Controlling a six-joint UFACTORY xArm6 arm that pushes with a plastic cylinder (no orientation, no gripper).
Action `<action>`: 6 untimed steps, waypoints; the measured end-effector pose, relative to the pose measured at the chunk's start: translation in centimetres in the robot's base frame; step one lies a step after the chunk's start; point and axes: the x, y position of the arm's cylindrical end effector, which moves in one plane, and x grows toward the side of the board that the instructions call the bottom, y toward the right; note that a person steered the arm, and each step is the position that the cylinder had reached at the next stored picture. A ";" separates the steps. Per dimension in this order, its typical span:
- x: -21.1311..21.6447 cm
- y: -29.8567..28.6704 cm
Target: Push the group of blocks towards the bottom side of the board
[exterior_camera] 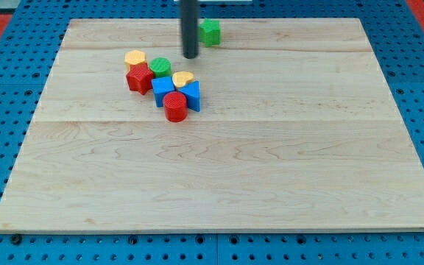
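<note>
Desk: the pale wooden desk (219, 177) fills the view, and nearly all of it toward the view's bottom lies ahead of the blocks.
Progress: judging from this, the push is barely begun — the cluster sits high on the desk, well apart from the bottom edge, so almost the whole journey is left.
Group: a tight huddle, taken here around the red cylinder (174, 107) at its lower edge.
Blue cube (163, 90): touching the red cylinder, just up and to the view's left of it.
Blue block (191, 96): just right of the red cylinder, shape unclear.
Red star-like block (139, 78): further up-left of the red cylinder.
Green cylinder (160, 68): above the red cylinder, behind the blue cube.
Yellow blocks: one (135, 58) far up-left, one heart-like (183, 78) just above the red cylinder.
Stray: a green block (210, 32) sits well above the red cylinder, apart from the huddle.
Hand: there is none, only a rod; the tip (191, 57) stands above the red cylinder, just right of the green cylinder, seemingly not touching.
</note>
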 end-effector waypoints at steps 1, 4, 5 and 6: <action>-0.9 -5.4; 7.3 -3.3; 6.0 -6.2; 4.6 -8.1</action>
